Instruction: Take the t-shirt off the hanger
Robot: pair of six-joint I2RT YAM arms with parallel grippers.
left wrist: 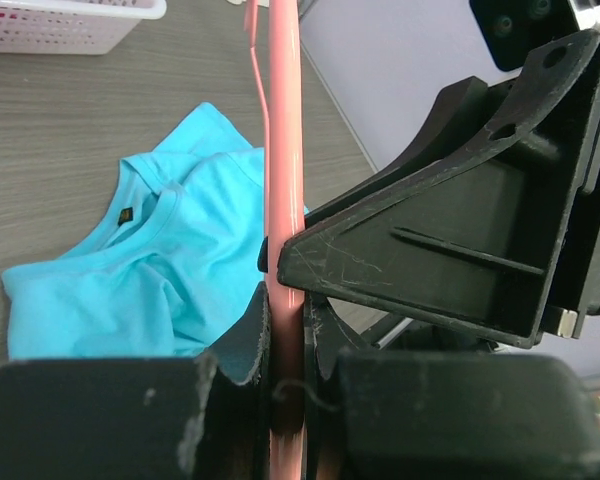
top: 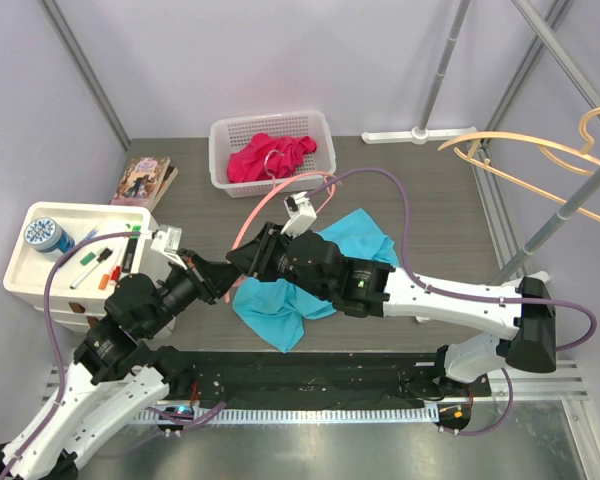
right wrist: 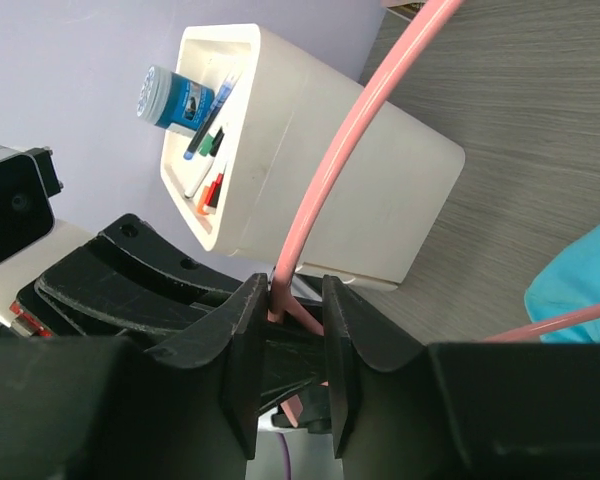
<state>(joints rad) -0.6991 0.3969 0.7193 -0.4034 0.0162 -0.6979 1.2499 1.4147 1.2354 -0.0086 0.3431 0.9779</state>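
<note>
The pink hanger (top: 255, 215) is bare and held above the table where my two grippers meet. My left gripper (top: 220, 272) is shut on its rod, which shows in the left wrist view (left wrist: 283, 150) running up between the jaws (left wrist: 287, 330). My right gripper (top: 242, 262) faces it and is closing on a bend of the same hanger (right wrist: 330, 170), seen between its jaws (right wrist: 290, 300). The light blue t-shirt (top: 280, 305) lies crumpled on the table under the right arm, off the hanger; it also shows in the left wrist view (left wrist: 150, 270) and the right wrist view (right wrist: 580, 280).
A white basket (top: 220, 135) holding a pink garment stands at the back. A white organiser tray (top: 40, 270) with markers and a blue jar sits at the left, books (top: 140, 180) behind it. Light orange hangers (top: 540, 155) hang on a rack at the right.
</note>
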